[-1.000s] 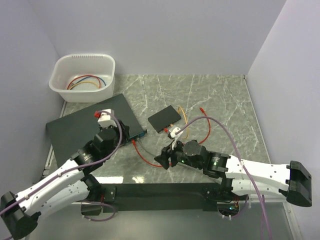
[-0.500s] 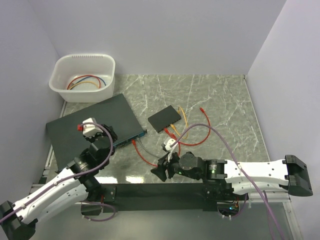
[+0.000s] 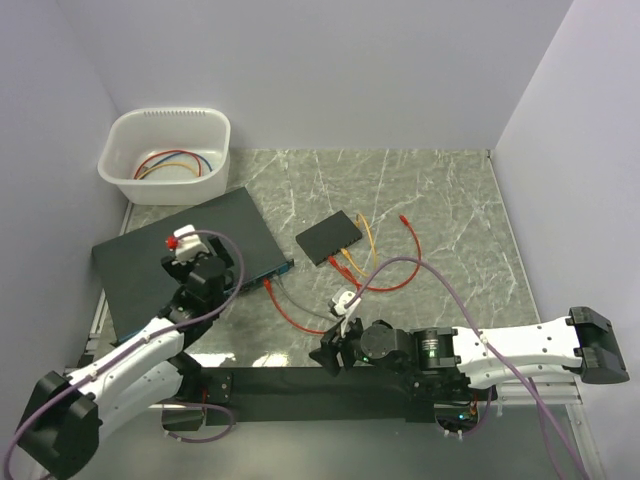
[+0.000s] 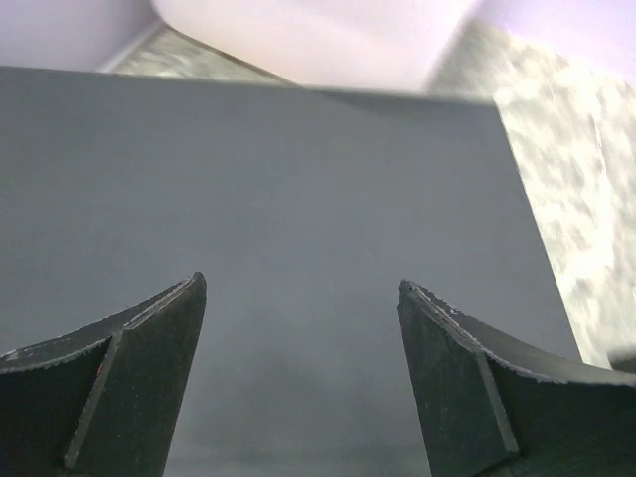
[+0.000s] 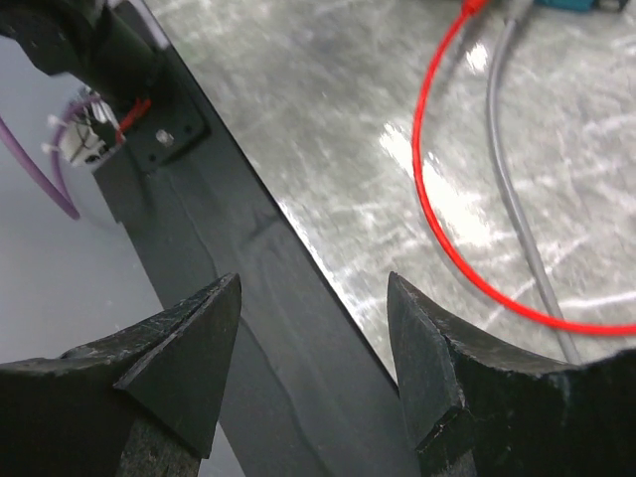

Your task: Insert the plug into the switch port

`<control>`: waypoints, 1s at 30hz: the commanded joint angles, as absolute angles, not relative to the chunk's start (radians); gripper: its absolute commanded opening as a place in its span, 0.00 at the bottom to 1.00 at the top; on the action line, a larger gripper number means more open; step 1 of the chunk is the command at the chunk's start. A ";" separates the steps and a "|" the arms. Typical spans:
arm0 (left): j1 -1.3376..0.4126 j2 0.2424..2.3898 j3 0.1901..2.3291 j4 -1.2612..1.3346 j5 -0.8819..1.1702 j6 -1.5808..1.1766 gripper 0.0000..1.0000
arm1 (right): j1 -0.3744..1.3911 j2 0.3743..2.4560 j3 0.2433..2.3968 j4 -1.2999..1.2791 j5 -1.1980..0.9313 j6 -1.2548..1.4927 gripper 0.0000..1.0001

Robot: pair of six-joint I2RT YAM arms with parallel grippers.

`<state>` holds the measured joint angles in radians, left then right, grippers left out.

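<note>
The black switch (image 3: 165, 260) lies at the left, its teal front face (image 3: 262, 277) towards the middle. A red plug (image 3: 268, 284) on a thin red cable (image 3: 300, 320) rests at that face beside a grey cable (image 3: 300, 302); I cannot tell if it sits in a port. The cable's other red end (image 3: 404, 217) lies free on the table. My left gripper (image 3: 180, 250) is open and empty over the switch top (image 4: 298, 179), its jaws (image 4: 301, 283) wide apart. My right gripper (image 3: 320, 357) is open and empty (image 5: 314, 278) over the black base rail (image 5: 258, 328), near the red cable (image 5: 437, 199).
A small black box (image 3: 328, 237) with an orange cable (image 3: 368, 235) lies mid-table. A white tub (image 3: 165, 155) holding coloured cables stands at the back left. Walls close in on the left, back and right. The base rail (image 3: 320, 380) runs along the near edge.
My right gripper has drawn back from the red cable towards the near rail. My left gripper has pulled away from the teal face, back over the switch top.
</note>
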<state>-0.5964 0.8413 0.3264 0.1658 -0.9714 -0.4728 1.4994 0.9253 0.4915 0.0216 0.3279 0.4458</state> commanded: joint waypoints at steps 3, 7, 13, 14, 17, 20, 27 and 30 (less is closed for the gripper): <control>-0.453 0.839 0.275 0.471 -0.821 -0.359 0.84 | 1.516 0.882 0.477 0.008 0.399 0.494 0.68; -0.374 0.935 0.209 0.673 -0.785 -0.304 0.84 | 1.516 0.873 0.463 0.008 0.403 0.499 0.68; -0.252 1.140 0.254 0.732 -0.689 -0.365 0.82 | 1.517 0.917 0.500 -0.011 0.399 0.494 0.68; -0.232 1.175 0.253 0.777 -0.681 -0.356 0.82 | 1.517 0.923 0.502 -0.009 0.397 0.494 0.68; -0.189 1.251 0.285 0.844 -0.629 -0.342 0.82 | 1.519 0.948 0.509 -0.003 0.387 0.497 0.68; -0.141 1.340 0.345 0.862 -0.533 -0.307 0.81 | 1.519 0.965 0.515 -0.002 0.380 0.506 0.68; -0.034 1.411 0.399 0.918 -0.280 -0.207 0.81 | 1.522 0.960 0.499 -0.002 0.393 0.515 0.68; -0.031 1.436 0.367 0.990 -0.178 -0.166 0.80 | 1.523 0.969 0.503 -0.002 0.396 0.503 0.68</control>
